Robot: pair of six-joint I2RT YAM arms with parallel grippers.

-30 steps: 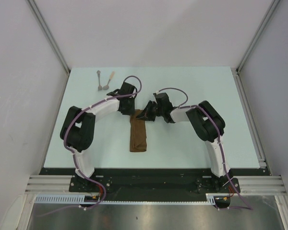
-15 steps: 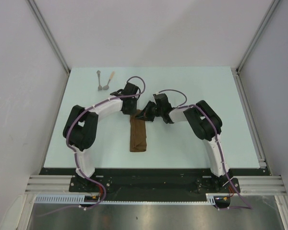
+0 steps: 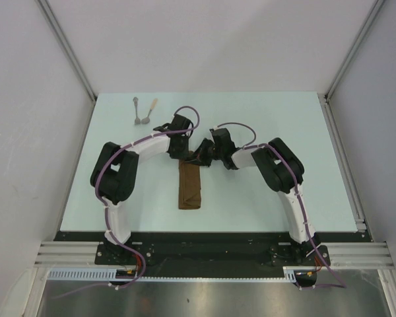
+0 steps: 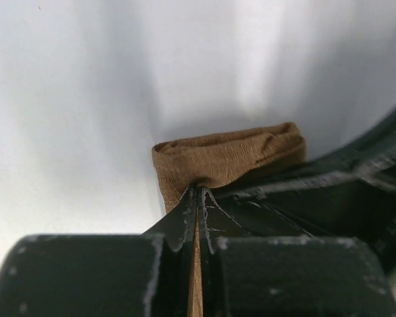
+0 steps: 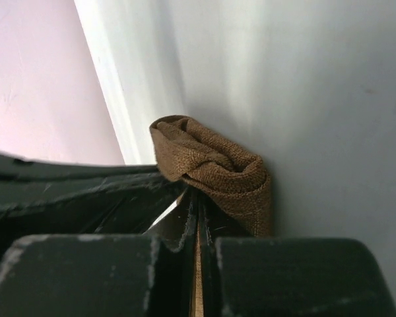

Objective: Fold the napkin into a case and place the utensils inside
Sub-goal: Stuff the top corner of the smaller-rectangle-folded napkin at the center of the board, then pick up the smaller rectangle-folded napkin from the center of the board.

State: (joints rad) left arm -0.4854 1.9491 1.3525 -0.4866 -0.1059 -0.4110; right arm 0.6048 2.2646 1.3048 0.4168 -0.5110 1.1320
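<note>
Both pairs of jaws are pressed together on the thin cloth: the left gripper (image 4: 198, 193) pinches the far end of the napkin (image 3: 190, 187) from the left side, and the right gripper (image 5: 197, 195) pinches the same end from the right side, so the two grippers are just beside each other. The napkin is folded into a long, narrow brown strip that lies near the middle of the table (image 3: 264, 125) and runs from the grippers toward the near edge. The two utensils (image 3: 144, 112) lie side by side close to the far left corner of the table, well apart from the napkin.
</note>
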